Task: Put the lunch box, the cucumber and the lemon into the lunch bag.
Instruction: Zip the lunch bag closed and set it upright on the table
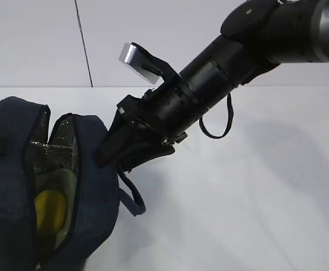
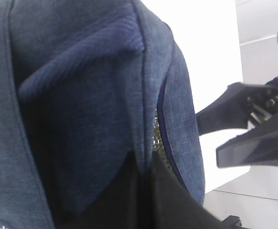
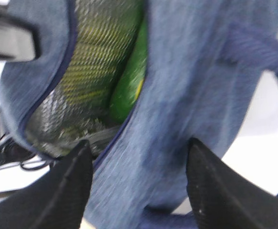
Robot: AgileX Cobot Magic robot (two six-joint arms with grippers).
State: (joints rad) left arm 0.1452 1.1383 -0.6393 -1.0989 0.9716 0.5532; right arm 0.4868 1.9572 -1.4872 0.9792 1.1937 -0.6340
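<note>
The navy lunch bag (image 1: 93, 186) stands open at the left, its silver lining showing. Inside it lie the yellow lemon (image 1: 50, 210) and the pale green lunch box (image 1: 67, 182). In the right wrist view the cucumber (image 3: 129, 81) shows deep in the lunch bag (image 3: 186, 95). My right gripper (image 1: 110, 155) is open at the bag's right wall, and that wall lies between its fingers (image 3: 67, 191) without being pinched. My left gripper (image 2: 146, 164) is shut on the fabric of the lunch bag (image 2: 81, 95) near the opening's edge. The right gripper (image 2: 208, 140) also appears there, beside the bag.
A strap handle (image 1: 131, 197) hangs off the bag's right side onto the white table (image 1: 237, 197). A cable loop (image 1: 223, 121) dangles under the right arm. A white wall rises behind the table.
</note>
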